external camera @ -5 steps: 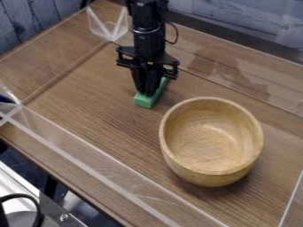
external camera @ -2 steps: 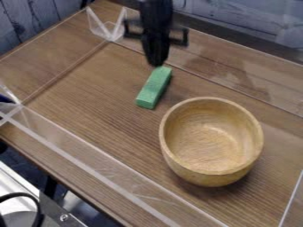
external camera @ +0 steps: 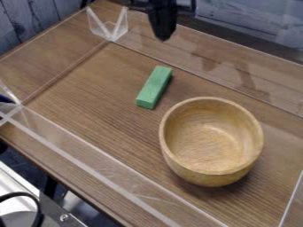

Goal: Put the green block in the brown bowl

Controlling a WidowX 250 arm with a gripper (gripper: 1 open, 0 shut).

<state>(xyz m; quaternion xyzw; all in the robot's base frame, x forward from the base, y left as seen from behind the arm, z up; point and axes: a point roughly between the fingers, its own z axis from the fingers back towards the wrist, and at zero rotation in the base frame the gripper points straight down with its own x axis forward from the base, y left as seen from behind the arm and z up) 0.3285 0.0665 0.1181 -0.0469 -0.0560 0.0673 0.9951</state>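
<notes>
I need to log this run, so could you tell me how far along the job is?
Nothing is done yet: the green block lies flat on the table, beside the empty brown bowl. The gripper is raised above, jaws shut, holding nothing. Grasping, carrying and dropping remain.

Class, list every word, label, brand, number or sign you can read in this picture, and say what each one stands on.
None: no text can be read anywhere.
green block: plain, no marking.
brown bowl: only wood grain.
pincer: dark and blurred, nothing legible.
table: wood grain only.

Wooden table [external camera: 83,97], clear walls [external camera: 71,155]
</notes>
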